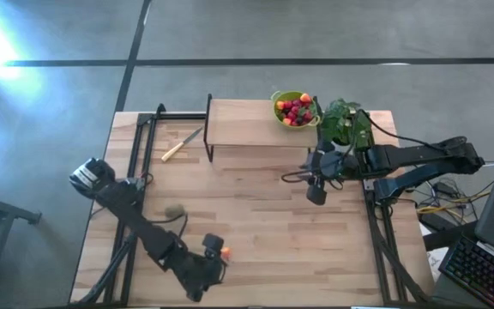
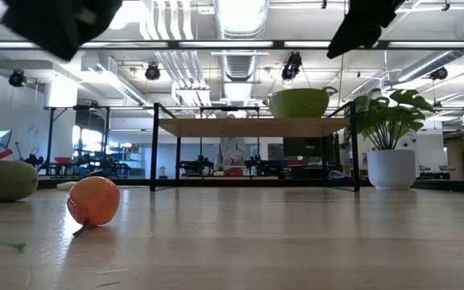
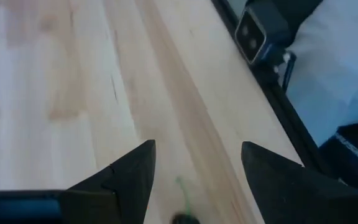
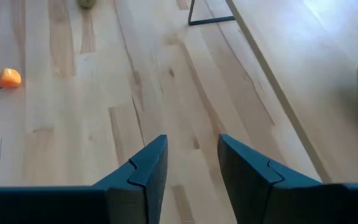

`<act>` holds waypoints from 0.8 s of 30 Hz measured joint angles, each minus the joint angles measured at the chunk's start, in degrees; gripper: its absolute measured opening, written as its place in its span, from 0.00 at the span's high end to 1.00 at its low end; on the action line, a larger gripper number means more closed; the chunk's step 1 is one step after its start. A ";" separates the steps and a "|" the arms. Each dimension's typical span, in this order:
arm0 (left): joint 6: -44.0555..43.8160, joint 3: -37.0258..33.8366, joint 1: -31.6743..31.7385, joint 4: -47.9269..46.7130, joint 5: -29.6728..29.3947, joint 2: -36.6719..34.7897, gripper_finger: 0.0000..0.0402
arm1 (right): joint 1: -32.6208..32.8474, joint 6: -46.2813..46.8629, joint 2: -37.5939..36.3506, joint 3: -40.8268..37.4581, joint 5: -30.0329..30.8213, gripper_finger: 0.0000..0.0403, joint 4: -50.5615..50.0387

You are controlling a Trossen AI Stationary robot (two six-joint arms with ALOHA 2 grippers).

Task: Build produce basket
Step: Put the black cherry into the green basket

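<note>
The lime-green produce basket (image 1: 294, 109) stands on a raised wooden shelf (image 1: 238, 123) at the table's far side and holds several red and orange berries. Loose produce lies on the table near the front left: a brownish-green kiwi-like fruit (image 1: 175, 211), an orange fruit (image 1: 225, 252) and a small dark berry with a green stem (image 3: 182, 218). My left gripper (image 3: 197, 149) hovers open over the table beside the orange fruit, with the dark berry just below its fingers. My right gripper (image 4: 192, 140) hangs open and empty above the table's middle right, in front of the shelf.
A potted green plant (image 1: 346, 124) stands to the right of the basket. A yellow-handled knife (image 1: 181, 144) lies left of the shelf. Black frame rails (image 1: 135, 154) run along the table's left and right sides. Bare wood lies between the two grippers.
</note>
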 joint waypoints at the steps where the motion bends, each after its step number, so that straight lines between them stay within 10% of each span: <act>1: -1.60 0.00 -0.32 -0.94 0.02 0.00 0.40 | -0.01 0.05 0.00 0.00 0.06 0.66 0.01; 24: -10.77 -4.52 -0.77 -4.16 0.59 5.31 0.40 | -0.01 0.83 0.00 0.20 0.09 0.58 0.19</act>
